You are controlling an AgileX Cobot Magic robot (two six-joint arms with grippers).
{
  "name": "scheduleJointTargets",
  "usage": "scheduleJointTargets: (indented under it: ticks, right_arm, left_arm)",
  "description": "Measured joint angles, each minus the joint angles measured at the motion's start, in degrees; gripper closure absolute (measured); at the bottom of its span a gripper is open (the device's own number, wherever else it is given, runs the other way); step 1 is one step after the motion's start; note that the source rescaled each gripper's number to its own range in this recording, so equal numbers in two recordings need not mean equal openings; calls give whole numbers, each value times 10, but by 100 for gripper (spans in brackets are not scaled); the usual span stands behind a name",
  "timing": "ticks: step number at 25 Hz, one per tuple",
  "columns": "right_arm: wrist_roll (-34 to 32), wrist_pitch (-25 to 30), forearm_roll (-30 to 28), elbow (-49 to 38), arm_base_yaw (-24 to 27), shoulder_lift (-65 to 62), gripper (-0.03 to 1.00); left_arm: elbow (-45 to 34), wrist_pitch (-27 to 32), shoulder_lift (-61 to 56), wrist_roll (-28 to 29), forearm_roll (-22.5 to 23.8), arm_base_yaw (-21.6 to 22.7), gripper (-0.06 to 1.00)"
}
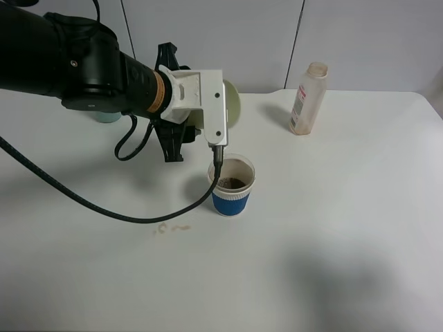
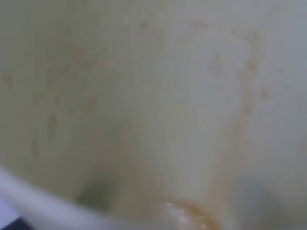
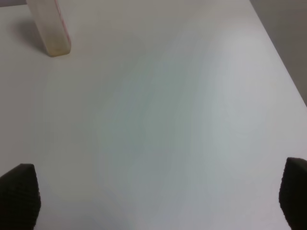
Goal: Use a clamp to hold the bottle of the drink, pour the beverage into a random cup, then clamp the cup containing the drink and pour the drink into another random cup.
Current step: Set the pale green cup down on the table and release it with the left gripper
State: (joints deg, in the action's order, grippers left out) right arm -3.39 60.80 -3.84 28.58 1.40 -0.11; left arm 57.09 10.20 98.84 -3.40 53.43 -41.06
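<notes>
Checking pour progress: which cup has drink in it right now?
The blue-sleeved paper cup: dark brown liquid shows at its bottom. The pale yellow-green tumbler is tipped over in the left gripper, only streaks inside; the teal tumbler is mostly hidden.

Counting from the blue-sleeved paper cup [image 1: 231, 185] at the middle of the table [image 1: 360, 228]: that makes one paper cup, with one pale yellow-green tumbler [image 1: 232, 105] tipped just above and behind it, and one teal tumbler [image 1: 106, 116] peeking out well off to its left behind the arm, so three cups in all. One bottle [image 1: 308, 99] stands back and to the right of the paper cup. Two arms share the count, though only one arm [image 1: 76, 66] shows from above.
</notes>
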Motion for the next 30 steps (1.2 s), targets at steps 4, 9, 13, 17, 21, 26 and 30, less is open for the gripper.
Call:
scheduleJointTargets:
  ticks: [4,9,13,17,21,26,30]
  right_arm:
    - [0,0,0,0,0,0,-3]
    - [0,0,0,0,0,0,-3]
    - [0,0,0,0,0,0,-3]
    - [0,0,0,0,0,0,-3]
    - [0,0,0,0,0,0,-3]
    - [0,0,0,0,0,0,-3]
    - [0,0,0,0,0,0,-3]
  left_arm:
    - [0,-46,0,0,-22,39,91]
    - [0,-94,0,0,-40,78,91]
    - [0,-139,0,0,-71,109,91]
    - [0,-181,0,0,-108,139,91]
    - [-5,-218,0,-3,-146,166,91]
    - [-65,-320,0,-34,-214,197,91]
    - [-112,-377,0,-84,-270,204,91]
